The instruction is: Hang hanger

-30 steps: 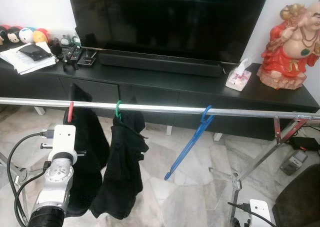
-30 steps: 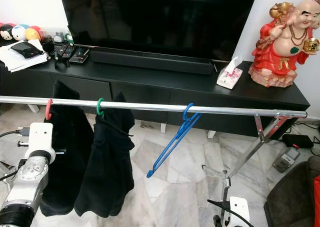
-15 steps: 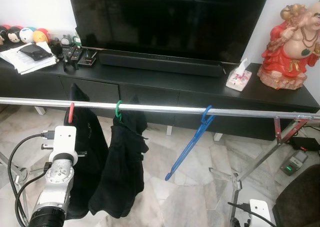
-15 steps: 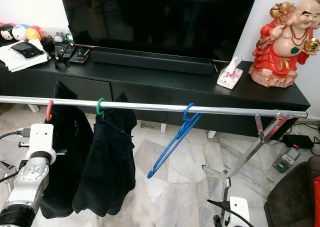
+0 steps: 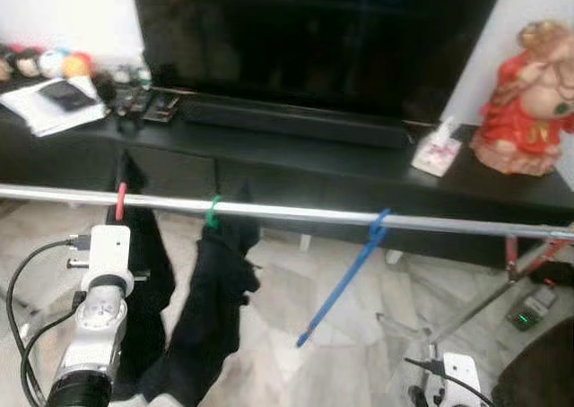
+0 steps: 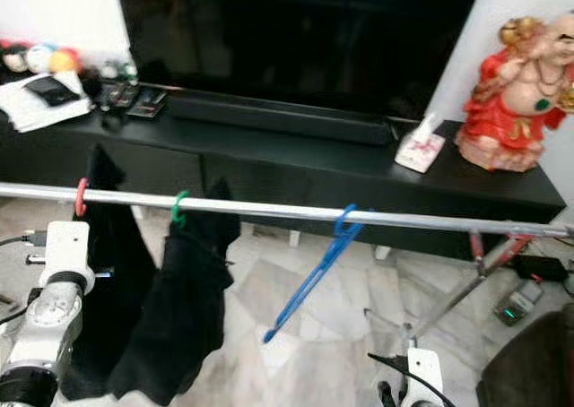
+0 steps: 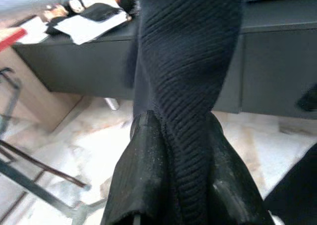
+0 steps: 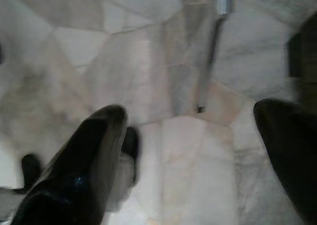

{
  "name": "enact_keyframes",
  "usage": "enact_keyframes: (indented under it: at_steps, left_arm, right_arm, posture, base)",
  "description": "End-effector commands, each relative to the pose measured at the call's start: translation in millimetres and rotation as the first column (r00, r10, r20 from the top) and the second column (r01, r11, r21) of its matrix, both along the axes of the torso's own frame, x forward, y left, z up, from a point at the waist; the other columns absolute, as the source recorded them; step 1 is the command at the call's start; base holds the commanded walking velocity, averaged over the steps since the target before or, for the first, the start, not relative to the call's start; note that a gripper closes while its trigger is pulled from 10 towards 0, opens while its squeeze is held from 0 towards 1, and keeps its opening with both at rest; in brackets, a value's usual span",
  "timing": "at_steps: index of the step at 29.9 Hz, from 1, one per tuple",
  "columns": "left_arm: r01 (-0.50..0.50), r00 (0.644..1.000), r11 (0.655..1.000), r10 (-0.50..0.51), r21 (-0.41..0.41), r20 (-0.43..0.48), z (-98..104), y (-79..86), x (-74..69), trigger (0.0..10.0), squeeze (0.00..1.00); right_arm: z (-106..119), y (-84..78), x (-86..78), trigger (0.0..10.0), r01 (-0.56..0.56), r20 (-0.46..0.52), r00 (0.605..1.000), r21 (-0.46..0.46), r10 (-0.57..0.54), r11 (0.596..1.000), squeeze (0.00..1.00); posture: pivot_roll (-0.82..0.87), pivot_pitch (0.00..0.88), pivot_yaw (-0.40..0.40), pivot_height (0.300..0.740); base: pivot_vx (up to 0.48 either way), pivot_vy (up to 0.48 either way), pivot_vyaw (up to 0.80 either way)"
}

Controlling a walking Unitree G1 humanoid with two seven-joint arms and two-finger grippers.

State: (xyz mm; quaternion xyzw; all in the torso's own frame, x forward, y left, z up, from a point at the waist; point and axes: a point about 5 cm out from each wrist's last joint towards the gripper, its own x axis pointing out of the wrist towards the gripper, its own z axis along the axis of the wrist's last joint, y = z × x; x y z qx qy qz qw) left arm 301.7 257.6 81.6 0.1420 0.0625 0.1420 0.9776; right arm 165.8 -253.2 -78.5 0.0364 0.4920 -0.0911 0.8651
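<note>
Hanging off the rail [image 5: 296, 212]: blue hanger [image 5: 345, 277], empty, hooked right of centre, body tilted down-left. Green hanger [image 5: 213, 214] and red hanger [image 5: 119, 201] sit further left, each carrying a black garment [image 5: 211, 317]. Left gripper [image 7: 176, 185] jaws pinched on ribbed black fabric of the garment under the red hanger. Right gripper [image 8: 190, 155] low over the marble floor [image 8: 163, 61], jaws wide apart, holding nothing. TV console [image 6: 314, 147] behind the rail.

— We're seeing a shiny metal rail [image 5: 296, 212] and a smooth blue plastic hanger [image 5: 345, 272].
— We're also noticing ribbed matt cloth [image 7: 185, 76] and a glossy marble floor [image 8: 163, 86].
</note>
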Motion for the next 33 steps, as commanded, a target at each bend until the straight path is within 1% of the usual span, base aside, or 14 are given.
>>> enact_keyframes:
  at_steps: [1,11,17,18,19,21,22,26,29,33]
  left_arm:
    - [0.039,0.997,0.999,-0.039,0.014,0.072,15.1,-6.7,8.4,10.0,0.00]
    - [0.044,0.997,0.999,-0.045,0.014,0.066,13.2,-7.7,7.0,10.0,0.00]
    - [0.046,0.999,0.999,-0.046,-0.001,0.022,8.1,-7.9,9.4,10.0,0.00]
    - [0.043,0.999,0.999,-0.042,-0.022,0.015,6.5,-8.0,10.2,10.0,0.00]
    - [0.043,0.999,0.999,-0.042,-0.022,0.015,6.5,-8.0,10.2,10.0,0.00]
    - [0.031,1.000,0.997,-0.032,-0.065,-0.001,3.7,-7.5,11.3,10.0,0.00]
    - [0.031,1.000,0.997,-0.032,-0.065,-0.001,3.7,-7.5,11.3,10.0,0.00]
    - [0.005,1.000,0.993,-0.007,-0.117,-0.023,-1.3,-2.9,8.7,10.0,0.00]
    - [-0.040,0.998,0.987,0.033,-0.159,-0.047,-7.6,5.2,1.8,10.0,0.00]
    - [-0.082,0.996,0.978,0.071,-0.193,-0.062,-12.7,16.9,-7.6,10.0,0.00]
  right_arm:
    - [3.2,-5.0,3.7,10.0,0.007,0.016,1.000,-0.014,-0.006,1.000,0.00]
    - [2.7,-4.5,2.8,10.0,0.007,0.014,1.000,-0.011,-0.006,1.000,0.00]
    - [2.4,-4.7,2.1,10.0,0.009,0.012,1.000,-0.012,-0.009,1.000,0.00]
    - [2.4,-4.6,2.2,10.0,0.009,0.012,1.000,-0.012,-0.009,1.000,0.00]
    - [2.4,-4.6,2.2,10.0,0.009,0.012,1.000,-0.012,-0.009,1.000,0.00]
    - [2.6,-4.6,2.5,10.0,0.012,0.014,1.000,-0.011,-0.012,1.000,0.00]
    - [2.6,-4.6,2.5,10.0,0.012,0.014,1.000,-0.011,-0.012,1.000,0.00]
    - [2.6,-4.7,2.4,10.0,0.013,0.014,1.000,-0.009,-0.013,1.000,0.00]
    - [2.4,-4.9,1.8,10.0,0.014,0.013,1.000,-0.009,-0.013,1.000,0.00]
    - [2.0,-4.8,1.0,10.0,0.012,0.009,1.000,-0.008,-0.012,1.000,0.00]
  posture:
    - [0.02,0.000,-0.095,0.740]
    - [0.02,0.000,-0.093,0.740]
    - [0.02,0.000,-0.094,0.740]
    - [0.02,0.000,-0.093,0.740]
    - [0.02,0.000,-0.093,0.740]
    - [0.02,0.000,-0.092,0.740]
    - [0.02,0.000,-0.092,0.740]
    - [0.02,0.000,-0.091,0.740]
    - [0.02,0.000,-0.091,0.740]
    - [0.02,0.000,-0.091,0.740]
  base:
    - [0.304,0.000,0.00]
    - [0.029,0.000,0.00]
    - [0.000,0.000,0.00]
    - [0.000,0.000,0.00]
    - [0.000,0.000,0.00]
    - [0.000,0.000,0.00]
    - [0.000,0.000,0.00]
    - [0.000,0.000,0.00]
    - [0.000,0.000,0.00]
    - [0.000,0.000,0.00]
